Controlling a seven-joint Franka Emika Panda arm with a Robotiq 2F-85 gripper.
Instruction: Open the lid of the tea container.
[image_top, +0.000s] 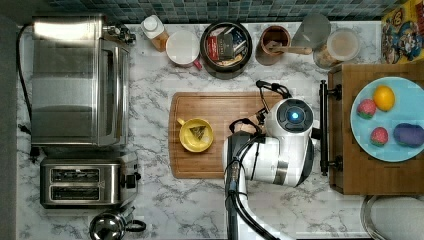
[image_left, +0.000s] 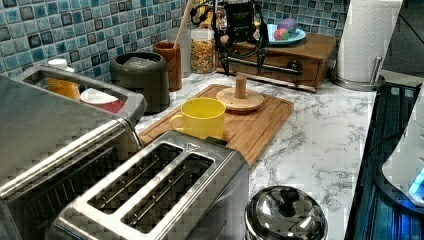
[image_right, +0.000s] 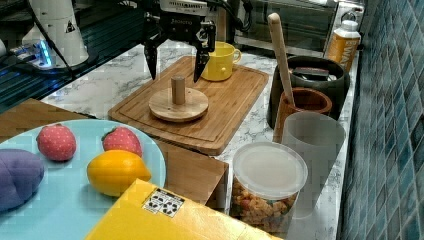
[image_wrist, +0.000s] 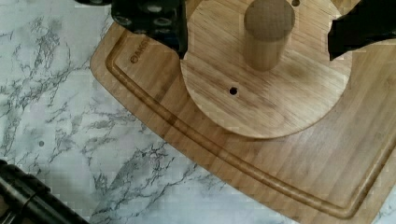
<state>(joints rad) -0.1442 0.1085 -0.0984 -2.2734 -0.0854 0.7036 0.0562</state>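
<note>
The lid, a round wooden disc with an upright knob, lies flat on the cutting board; it also shows in the left view and up close in the wrist view. My gripper hangs open just above it, one finger on each side of the knob and touching nothing. In the left view the gripper stands over the knob. The tea container, a black canister, stands uncovered at the back of the counter with red and dark packets inside.
A yellow mug holding a tea bag sits on the board at the top view's left. A brown cup with a wooden utensil and a cereal jar stand to the right of the canister in the top view. Toaster oven, toaster, fruit plate.
</note>
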